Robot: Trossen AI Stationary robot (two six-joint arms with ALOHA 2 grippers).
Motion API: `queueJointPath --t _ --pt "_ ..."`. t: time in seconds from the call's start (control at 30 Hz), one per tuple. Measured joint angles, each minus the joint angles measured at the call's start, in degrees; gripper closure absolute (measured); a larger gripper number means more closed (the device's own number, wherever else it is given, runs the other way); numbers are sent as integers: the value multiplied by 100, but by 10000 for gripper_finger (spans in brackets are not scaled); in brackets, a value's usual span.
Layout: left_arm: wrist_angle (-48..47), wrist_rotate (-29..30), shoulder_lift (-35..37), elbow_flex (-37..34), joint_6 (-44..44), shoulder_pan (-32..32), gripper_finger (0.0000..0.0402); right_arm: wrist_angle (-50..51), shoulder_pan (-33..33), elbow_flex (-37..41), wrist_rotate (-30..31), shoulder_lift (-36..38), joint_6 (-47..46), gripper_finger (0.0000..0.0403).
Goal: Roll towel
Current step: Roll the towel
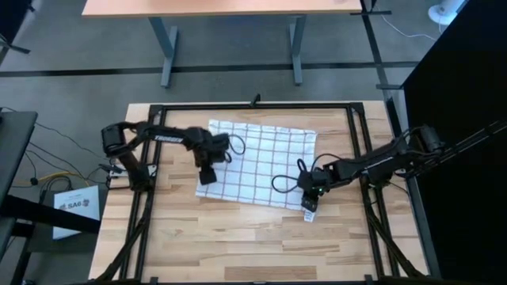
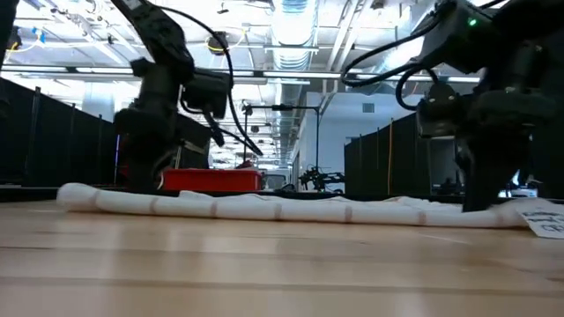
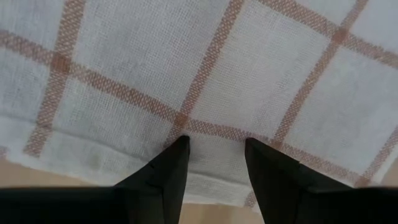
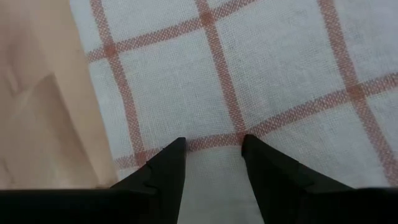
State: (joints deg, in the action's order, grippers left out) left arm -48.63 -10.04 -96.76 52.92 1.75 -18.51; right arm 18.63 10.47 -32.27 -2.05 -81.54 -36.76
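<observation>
You see the towel (image 1: pixel 257 162) flat on the table (image 1: pixel 238 237) — both grippers (left (image 3: pixel 214 149), right (image 4: pixel 211 149)) press its near corners, jaws parted.

Wooden table (image 1: pixel 238 237) with black frame (image 1: pixel 253 105) around its edge. Second table (image 1: pixel 230 8) beyond it, grey legs on grey floor. White labelled box (image 1: pixel 78 207) on floor beside table. Low view: red box (image 2: pixel 211 180) behind, black partitions (image 2: pixel 53 132).

Overhead sees my whole pale wooden table (image 1: pixel 238 237); another looks level across it; both wrist cameras hover close over the white red-gridded cloth towel (image 3: pixel 205 74).
</observation>
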Motion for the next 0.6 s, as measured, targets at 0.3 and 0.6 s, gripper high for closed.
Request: queueJointPath --t 0.3,0.6 --pt "561 57 515 -754 -2314 1643 255 13 714 9 -69 33 90 253" --pt "384 1020 1380 21 -3075 2856 255 789 1166 -865 -176 275 784 253"
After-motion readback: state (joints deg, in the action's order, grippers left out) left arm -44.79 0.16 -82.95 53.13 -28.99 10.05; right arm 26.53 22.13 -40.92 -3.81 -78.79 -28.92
